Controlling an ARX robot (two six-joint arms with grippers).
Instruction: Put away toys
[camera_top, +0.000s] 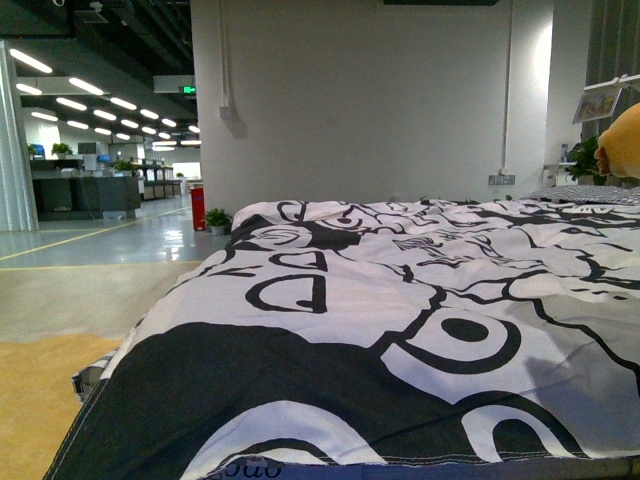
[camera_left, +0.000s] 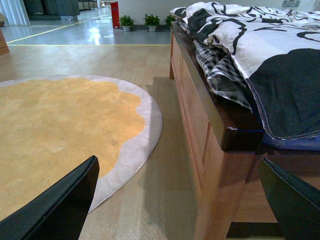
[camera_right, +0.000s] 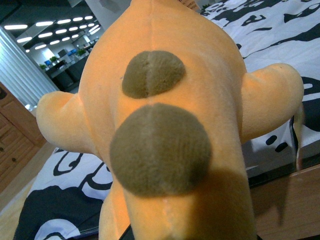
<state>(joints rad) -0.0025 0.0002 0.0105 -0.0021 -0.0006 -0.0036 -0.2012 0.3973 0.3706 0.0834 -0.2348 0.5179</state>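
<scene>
Bearing olive-brown patches (camera_right: 160, 149), the plush (camera_right: 215, 115) is orange; left jaws spread, right jaws unclear.

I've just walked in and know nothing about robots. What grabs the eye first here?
The orange plush toy with olive-brown spots fills the right wrist view. A black-and-white bedspread covers most of the front view, and a round yellow rug lies beside the wooden bed frame.

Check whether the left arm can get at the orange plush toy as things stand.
Probably not directly. The left gripper hangs open low by the wooden bed frame, while the plush toy shows at the front view's far right, across the duvet. The arm would have to rise and cross it.
</scene>
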